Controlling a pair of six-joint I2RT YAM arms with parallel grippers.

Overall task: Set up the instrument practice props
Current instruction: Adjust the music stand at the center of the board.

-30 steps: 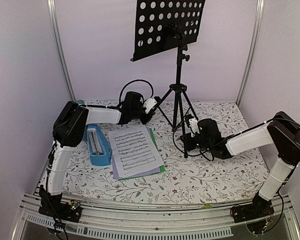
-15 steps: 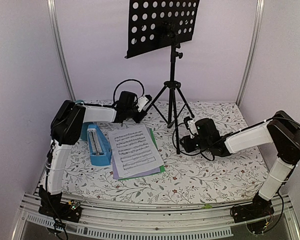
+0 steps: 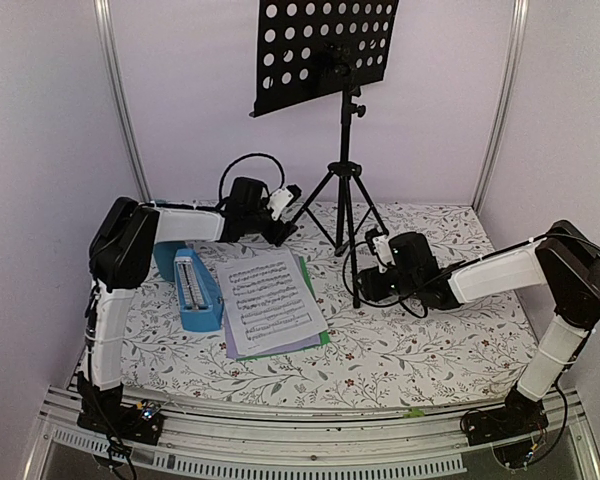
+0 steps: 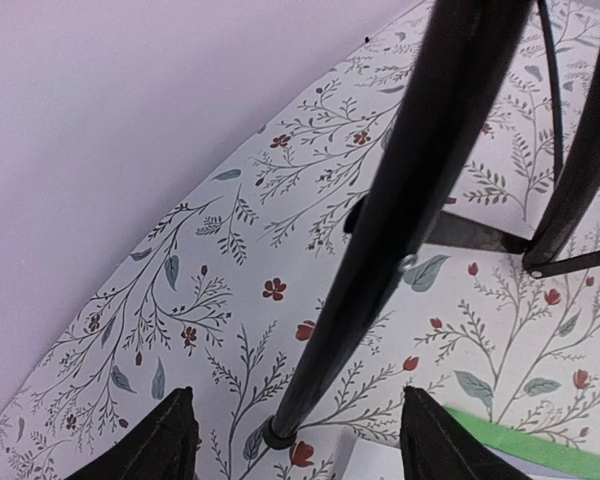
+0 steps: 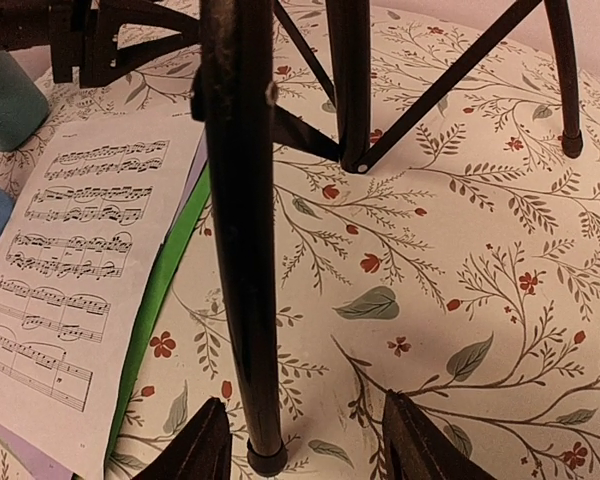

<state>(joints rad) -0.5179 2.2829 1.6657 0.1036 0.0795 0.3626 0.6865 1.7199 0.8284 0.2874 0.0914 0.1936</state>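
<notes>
— Where's the music stand?
— Upright at twelve o'clock on the worktop. My left fingers and right fingers gape wide, each straddling one of its stiff, slick-looking legs without touching. It looks top-heavy, so I'd grip low.

My gripper has its jaws apart around one leg of the black music stand. The leg's foot rests on the floral tablecloth, nearer my finger on the sheet-music side but not touching it. The sheet-music pages lie flat beside the leg, with a green page showing from underneath. A teal cup stands at the far corner.
</notes>
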